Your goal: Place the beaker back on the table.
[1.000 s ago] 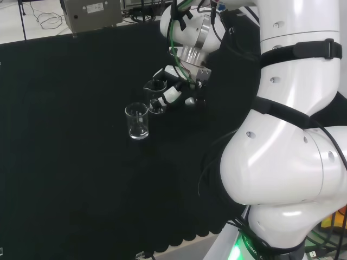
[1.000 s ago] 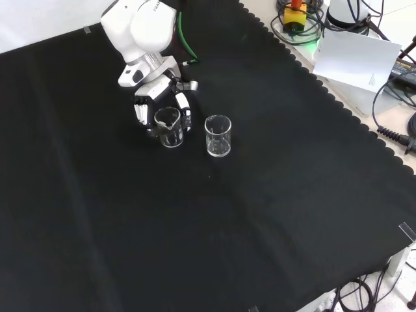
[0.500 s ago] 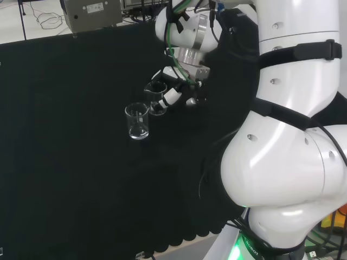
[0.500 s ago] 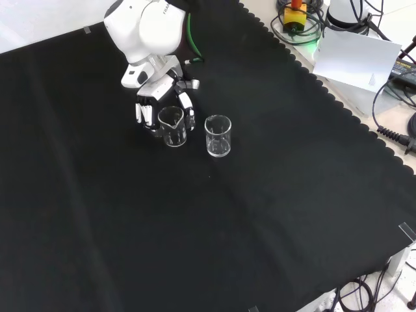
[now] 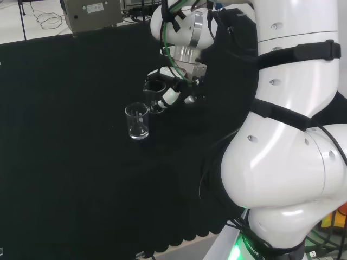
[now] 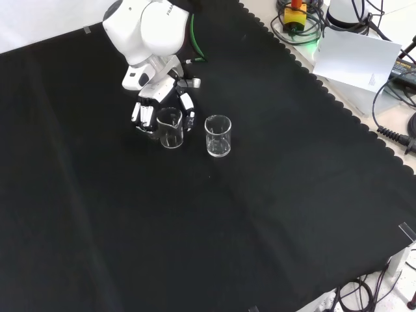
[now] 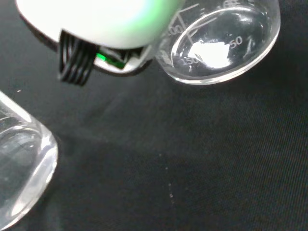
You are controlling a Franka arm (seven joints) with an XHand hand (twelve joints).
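Opening round the beaker [image 6: 170, 128], the hand [image 6: 147, 112] lets it go low down at the black cloth [image 6: 273, 221], upright; whether its base touches, I cannot tell. Just to the right in front view stands a second beaker [image 6: 218, 135], apart. Cloth edges are far away w/ much open room around.

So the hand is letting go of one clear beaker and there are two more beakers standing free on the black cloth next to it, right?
Not quite. One more beaker stands free, not two; the front view shows it to the right of the beaker at the hand. The rest holds: the hand is letting go of one clear beaker low down at the black cloth, though whether its base touches, I cannot tell.
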